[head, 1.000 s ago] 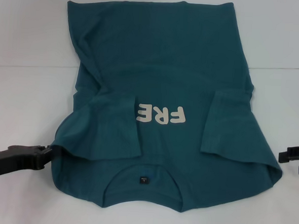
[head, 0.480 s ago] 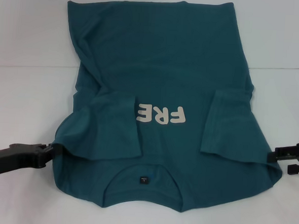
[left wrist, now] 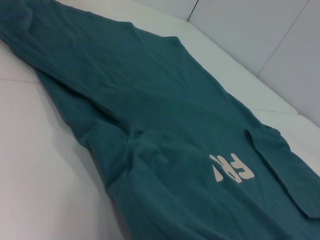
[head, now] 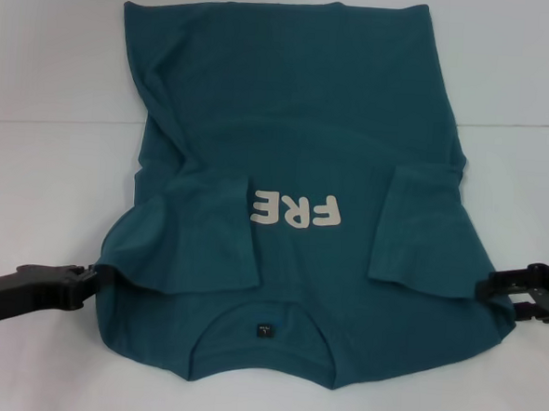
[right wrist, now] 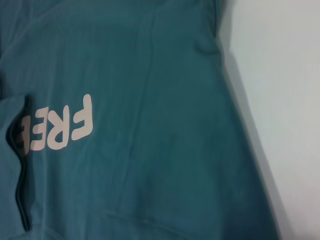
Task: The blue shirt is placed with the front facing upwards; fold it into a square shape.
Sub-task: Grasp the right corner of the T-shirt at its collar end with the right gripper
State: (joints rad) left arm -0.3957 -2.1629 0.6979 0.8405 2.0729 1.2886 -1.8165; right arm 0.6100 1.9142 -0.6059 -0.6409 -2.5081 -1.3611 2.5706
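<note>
Left gripper (head: 91, 275) at shirt's 8 o'clock, touching shoulder edge; grip not discernible. Blue shirt (head: 305, 161) flat on table (head: 43, 182), collar nearest, both sleeves folded in. Right gripper (head: 495, 292) at 4 o'clock, seemingly parted, touching edge. Next: pinch right shoulder, fold toward hem.

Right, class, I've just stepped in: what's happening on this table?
A two-armed robot is folding a blue shirt that lies print-up on a white table, collar nearest the robot. Both sleeves are already folded in over the body. The left pincer is at the shirt's left shoulder edge and the right pincer is at the right shoulder edge.
</note>
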